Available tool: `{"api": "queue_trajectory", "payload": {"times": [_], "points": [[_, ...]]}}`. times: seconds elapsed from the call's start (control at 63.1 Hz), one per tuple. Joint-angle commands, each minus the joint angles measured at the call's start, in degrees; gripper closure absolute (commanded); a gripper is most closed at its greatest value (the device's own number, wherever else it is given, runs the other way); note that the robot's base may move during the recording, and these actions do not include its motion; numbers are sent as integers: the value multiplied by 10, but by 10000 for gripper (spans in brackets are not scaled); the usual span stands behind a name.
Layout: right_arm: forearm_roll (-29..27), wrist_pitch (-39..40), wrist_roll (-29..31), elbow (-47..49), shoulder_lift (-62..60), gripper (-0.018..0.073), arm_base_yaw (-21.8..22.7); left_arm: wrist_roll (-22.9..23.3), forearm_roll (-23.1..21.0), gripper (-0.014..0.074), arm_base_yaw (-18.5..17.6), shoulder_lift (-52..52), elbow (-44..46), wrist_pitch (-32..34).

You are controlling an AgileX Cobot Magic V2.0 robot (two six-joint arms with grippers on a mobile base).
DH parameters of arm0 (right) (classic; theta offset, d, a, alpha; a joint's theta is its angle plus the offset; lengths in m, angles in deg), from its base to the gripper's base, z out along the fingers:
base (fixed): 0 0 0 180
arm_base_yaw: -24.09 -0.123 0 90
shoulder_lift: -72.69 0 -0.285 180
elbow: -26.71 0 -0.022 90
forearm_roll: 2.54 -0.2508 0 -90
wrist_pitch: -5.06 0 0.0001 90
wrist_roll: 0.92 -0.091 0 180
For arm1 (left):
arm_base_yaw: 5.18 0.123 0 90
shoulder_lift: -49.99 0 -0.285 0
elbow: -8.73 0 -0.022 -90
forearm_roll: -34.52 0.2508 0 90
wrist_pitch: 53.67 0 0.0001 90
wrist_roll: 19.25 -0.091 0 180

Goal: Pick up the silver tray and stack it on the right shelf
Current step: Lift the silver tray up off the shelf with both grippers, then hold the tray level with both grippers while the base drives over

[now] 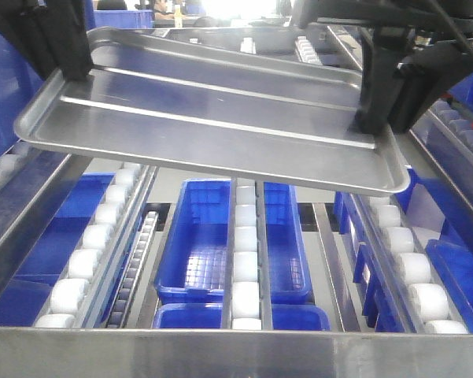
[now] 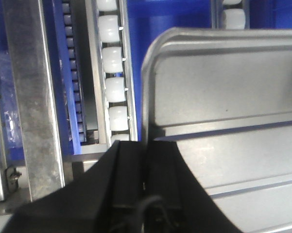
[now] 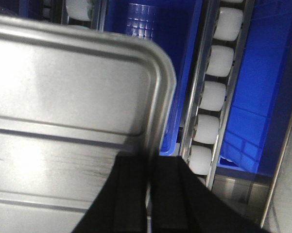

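Rims at opposite ends of the shiny rectangular silver tray [image 1: 212, 118] are being pinched by left gripper [image 1: 69, 69] and right gripper [image 1: 375, 120]; the tray is probably light, stiff and slippery.

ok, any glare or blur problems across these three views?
Front view: background blown out at top centre; silver tray shows only mild sheen. Left wrist: left fingers near-black, no detail. Right wrist: bright glare patch on the tray floor, right fingers likewise black and soft.

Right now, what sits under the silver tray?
The silver tray hangs in the air over white roller rails and a blue bin. Their far stretches are covered by the tray.
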Motion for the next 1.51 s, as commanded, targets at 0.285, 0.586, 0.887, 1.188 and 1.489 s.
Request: {"api": "queue_trajectory", "payload": {"times": [0.285, 0.586, 0.887, 1.188, 1.489], "points": [[22, -33, 12, 18, -22, 503, 0, 3, 27, 689, -4, 23, 23, -1], [22, -33, 12, 18, -22, 503, 0, 3, 27, 689, -4, 23, 23, -1], [22, -32, 12, 18, -22, 503, 1, 3, 27, 689, -4, 23, 23, -1], [22, -32, 12, 18, -22, 503, 1, 3, 27, 689, -4, 23, 23, -1], [22, -32, 12, 18, -22, 503, 1, 3, 27, 689, -4, 23, 23, -1]]}}
